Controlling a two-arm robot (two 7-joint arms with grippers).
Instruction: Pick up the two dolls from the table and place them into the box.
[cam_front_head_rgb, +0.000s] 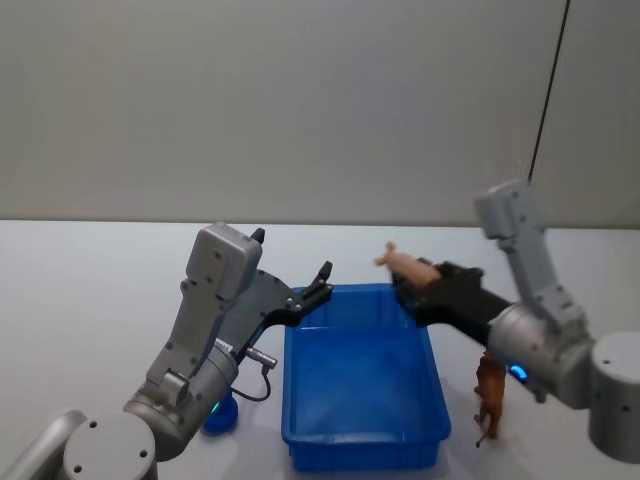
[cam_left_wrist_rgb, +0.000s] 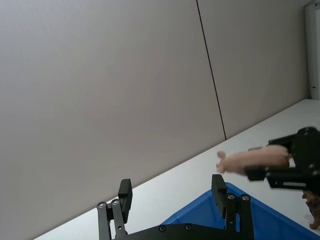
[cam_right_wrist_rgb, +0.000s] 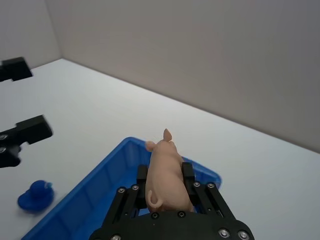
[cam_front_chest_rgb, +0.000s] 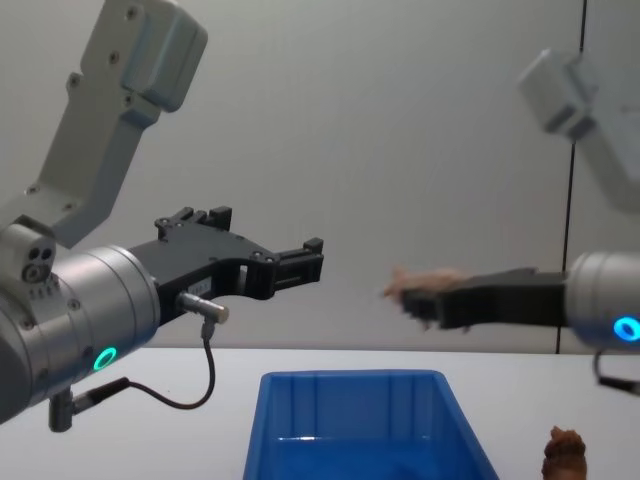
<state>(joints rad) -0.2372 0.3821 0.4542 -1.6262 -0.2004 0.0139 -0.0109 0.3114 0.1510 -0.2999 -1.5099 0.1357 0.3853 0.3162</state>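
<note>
A pink pig doll (cam_right_wrist_rgb: 165, 172) hangs in the air over the far right corner of the blue box (cam_front_head_rgb: 290, 400), with my right gripper (cam_front_head_rgb: 405, 285) opening around its body. The brown doll (cam_front_head_rgb: 490, 395) stands upright on the white table (cam_front_head_rgb: 90, 280), just right of the box and under my right arm. My left gripper (cam_left_wrist_rgb: 171, 187) is open and holds nothing; it hovers above the box's far left corner, apart from the pig. The box's floor is bare.
A small blue toy (cam_front_head_rgb: 220, 415) lies on the table left of the box, close under my left arm. A grey wall stands behind the table. Open tabletop stretches beyond the box and to the far left.
</note>
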